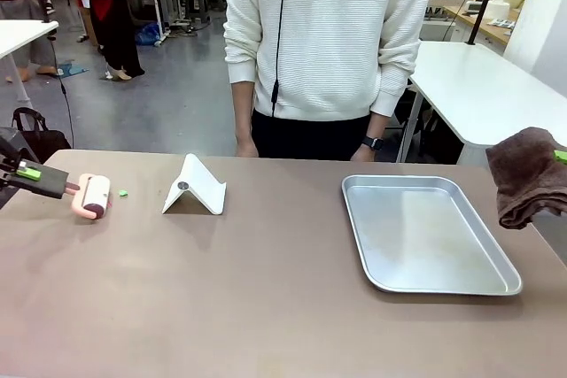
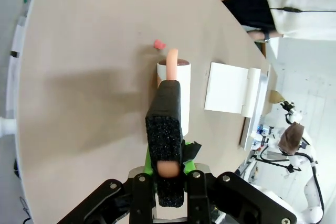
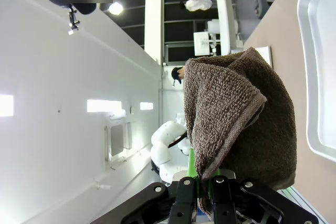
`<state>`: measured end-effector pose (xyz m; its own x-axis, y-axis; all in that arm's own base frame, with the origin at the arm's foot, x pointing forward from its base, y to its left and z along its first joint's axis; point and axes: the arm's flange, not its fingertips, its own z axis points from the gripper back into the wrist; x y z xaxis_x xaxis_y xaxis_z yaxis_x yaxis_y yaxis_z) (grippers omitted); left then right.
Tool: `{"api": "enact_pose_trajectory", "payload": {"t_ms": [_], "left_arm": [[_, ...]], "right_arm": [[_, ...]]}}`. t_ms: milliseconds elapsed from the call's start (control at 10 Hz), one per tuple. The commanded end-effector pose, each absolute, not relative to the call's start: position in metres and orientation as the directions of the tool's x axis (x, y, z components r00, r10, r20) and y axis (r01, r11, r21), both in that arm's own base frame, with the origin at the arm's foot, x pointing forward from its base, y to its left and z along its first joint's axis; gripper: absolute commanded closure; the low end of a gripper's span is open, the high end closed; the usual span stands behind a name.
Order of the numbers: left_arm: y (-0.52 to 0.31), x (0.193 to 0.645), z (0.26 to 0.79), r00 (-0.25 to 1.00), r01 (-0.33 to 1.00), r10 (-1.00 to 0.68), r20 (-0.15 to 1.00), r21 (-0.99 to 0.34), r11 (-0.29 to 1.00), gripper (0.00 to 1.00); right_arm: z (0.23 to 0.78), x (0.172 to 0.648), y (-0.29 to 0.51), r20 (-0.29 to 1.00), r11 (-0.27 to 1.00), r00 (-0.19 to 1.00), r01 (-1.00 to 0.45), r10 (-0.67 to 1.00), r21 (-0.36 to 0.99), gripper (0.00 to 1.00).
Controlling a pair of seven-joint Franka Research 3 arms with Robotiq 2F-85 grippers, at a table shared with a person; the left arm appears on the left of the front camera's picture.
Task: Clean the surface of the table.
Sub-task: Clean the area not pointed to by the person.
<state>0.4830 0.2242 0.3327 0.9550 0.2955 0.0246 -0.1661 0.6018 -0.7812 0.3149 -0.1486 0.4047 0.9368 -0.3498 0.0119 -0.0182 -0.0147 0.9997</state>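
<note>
2 tools gripped: left gripper pinches the roller, right gripper pinches the towel. Roller looks down on the table, left end. Cleaning seems underway; next, probably roll over the scrap.

Front view: fixed, robot's side, faces across table toward person at 12 o'clock.
Left wrist: close above lint roller, looking down at table.
Right wrist: close behind brown cloth; tray at 3 o'clock, shared with front.

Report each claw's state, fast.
Left claw: closed, holding the lint roller by its handle.
Right claw: closed, holding the brown towel.
</note>
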Motion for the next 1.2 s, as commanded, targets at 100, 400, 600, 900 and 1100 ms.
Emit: {"api": "enact_pose_trajectory", "payload": {"t_ms": [100, 400, 600, 900, 1100], "left_arm": [[0.185, 0.496, 0.317, 0.941, -0.236, 0.337, -0.022, -0.756, 0.611, 0.78], [0.160, 0.509, 0.321, 0.918, -0.268, 0.395, -0.019, -0.765, 0.585, 0.78], [0.150, 0.512, 0.323, 0.897, -0.245, 0.441, 0.020, -0.809, 0.534, 0.78], [0.166, 0.491, 0.352, 0.931, -0.094, 0.357, 0.073, -0.898, 0.431, 0.78], [0.194, 0.459, 0.393, 0.917, 0.027, 0.366, 0.158, -0.941, 0.338, 0.78]], "right_arm": [[0.408, 0.314, -0.148, 0.020, -0.013, 0.939, -0.026, -0.344, 1.000, 0.93], [0.408, 0.314, -0.148, 0.020, -0.013, 0.939, -0.026, -0.344, 1.000, 0.93], [0.408, 0.314, -0.148, 0.020, -0.013, 0.939, -0.026, -0.344, 1.000, 0.93], [0.408, 0.314, -0.148, 0.020, -0.013, 0.939, -0.026, -0.344, 1.000, 0.93], [0.408, 0.314, -0.148, 0.020, -0.013, 0.939, -0.026, -0.344, 1.000, 0.93]]}}
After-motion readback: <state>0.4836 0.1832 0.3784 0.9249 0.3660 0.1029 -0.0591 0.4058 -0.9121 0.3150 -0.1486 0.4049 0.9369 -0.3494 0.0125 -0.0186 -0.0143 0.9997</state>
